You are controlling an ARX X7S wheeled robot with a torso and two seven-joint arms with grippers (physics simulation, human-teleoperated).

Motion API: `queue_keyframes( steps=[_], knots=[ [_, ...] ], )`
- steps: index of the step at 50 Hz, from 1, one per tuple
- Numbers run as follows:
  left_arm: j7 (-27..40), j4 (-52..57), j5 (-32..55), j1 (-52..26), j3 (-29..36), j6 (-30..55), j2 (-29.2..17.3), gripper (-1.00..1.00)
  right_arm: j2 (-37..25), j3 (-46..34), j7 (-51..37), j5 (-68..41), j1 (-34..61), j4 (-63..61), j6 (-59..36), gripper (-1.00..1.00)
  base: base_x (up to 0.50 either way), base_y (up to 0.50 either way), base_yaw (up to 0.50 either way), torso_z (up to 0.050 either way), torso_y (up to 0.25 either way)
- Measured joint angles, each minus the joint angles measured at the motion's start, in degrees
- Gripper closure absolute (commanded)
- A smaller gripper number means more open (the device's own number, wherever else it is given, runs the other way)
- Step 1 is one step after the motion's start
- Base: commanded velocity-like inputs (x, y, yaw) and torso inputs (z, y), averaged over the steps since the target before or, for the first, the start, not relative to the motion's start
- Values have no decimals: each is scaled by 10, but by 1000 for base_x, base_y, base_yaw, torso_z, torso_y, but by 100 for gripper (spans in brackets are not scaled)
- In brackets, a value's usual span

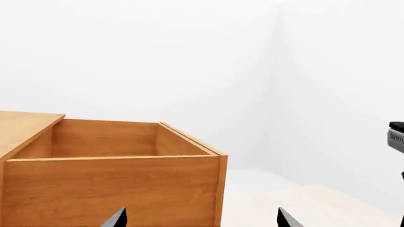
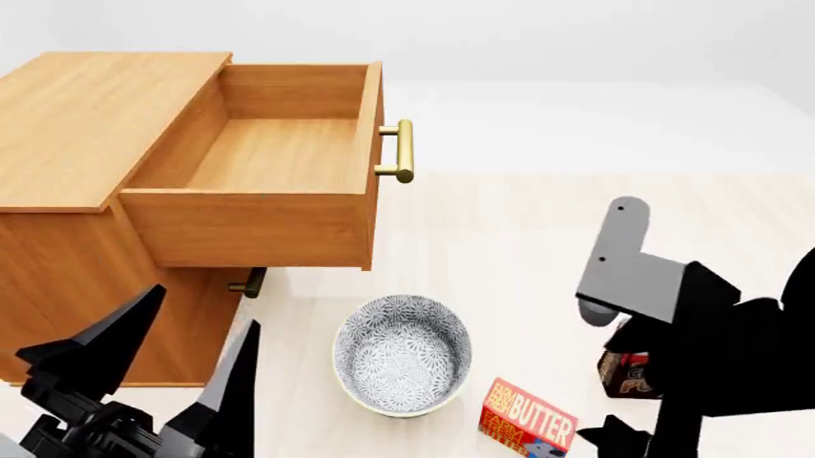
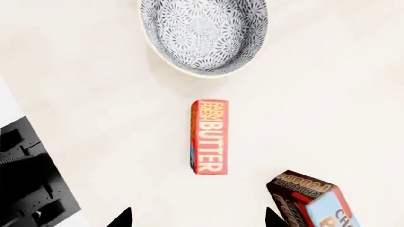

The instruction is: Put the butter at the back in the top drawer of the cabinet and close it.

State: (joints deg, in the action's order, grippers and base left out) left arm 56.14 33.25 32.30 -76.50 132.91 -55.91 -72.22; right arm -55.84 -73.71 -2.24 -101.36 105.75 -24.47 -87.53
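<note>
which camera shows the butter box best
The right wrist view: the butter lies whole and unobstructed on the floor below the camera, its lettering readable. The head view catches it only at the lower edge, partly cut off beside the bowl. The left wrist view shows none of it.

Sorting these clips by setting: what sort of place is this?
Likely a bare simulated kitchen-style test room: a wooden cabinet, a patterned bowl and butter on a pale floor, with blank white walls.
</note>
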Motion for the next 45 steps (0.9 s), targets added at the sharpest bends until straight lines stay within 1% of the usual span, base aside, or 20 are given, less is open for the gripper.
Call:
queue_keyframes(
  steps=[8, 18, 45],
  knots=[
    [-6, -2, 5, 5, -4, -1, 1, -100, 11, -44, 18, 17, 28, 6, 2, -100, 0, 0, 0, 0, 0],
    [-12, -6, 10, 13, -11, -4, 3, -100, 21, -77, 31, 33, 35, 16, 13, -100, 0, 0, 0, 0, 0],
    [-28, -19, 24, 38, -31, -10, 9, -100, 51, -126, 30, 81, -23, 84, 75, -100, 0, 0, 0, 0, 0]
  ],
)
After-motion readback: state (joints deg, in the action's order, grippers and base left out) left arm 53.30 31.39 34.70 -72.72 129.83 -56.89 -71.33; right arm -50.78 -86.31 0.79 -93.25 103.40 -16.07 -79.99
